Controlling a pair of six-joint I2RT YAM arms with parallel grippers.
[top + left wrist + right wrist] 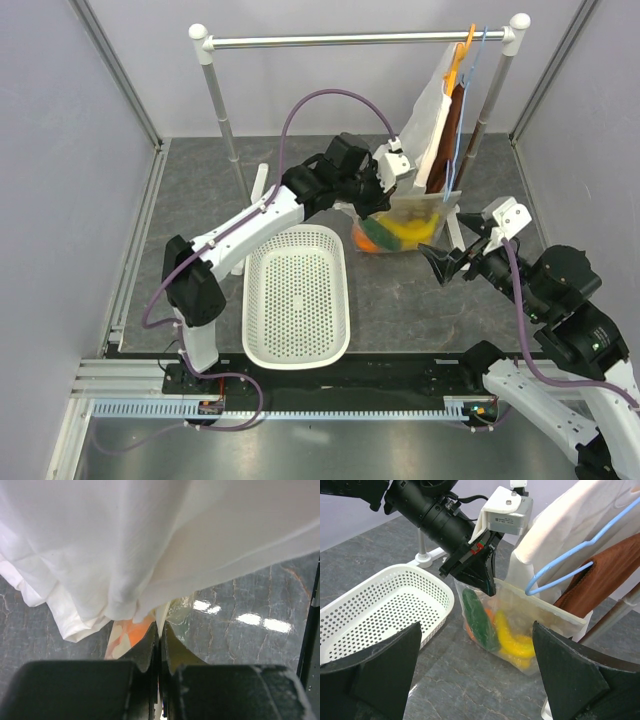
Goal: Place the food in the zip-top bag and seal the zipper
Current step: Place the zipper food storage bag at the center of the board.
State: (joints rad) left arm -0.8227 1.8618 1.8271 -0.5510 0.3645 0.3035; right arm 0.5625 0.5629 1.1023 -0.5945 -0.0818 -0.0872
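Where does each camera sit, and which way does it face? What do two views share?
Top: above, behind the arms, looking down at the table; both arms show.
Left wrist: on the left gripper, looking along its shut fingers at the bag edge and white cloth.
Right wrist: on the open right gripper, facing the bag and basket.
Top and right wrist share the bag.

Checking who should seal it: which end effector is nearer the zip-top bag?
Left. The left end effector pinches the zip-top bag at its top edge; the right end effector hangs open to its right, not touching.
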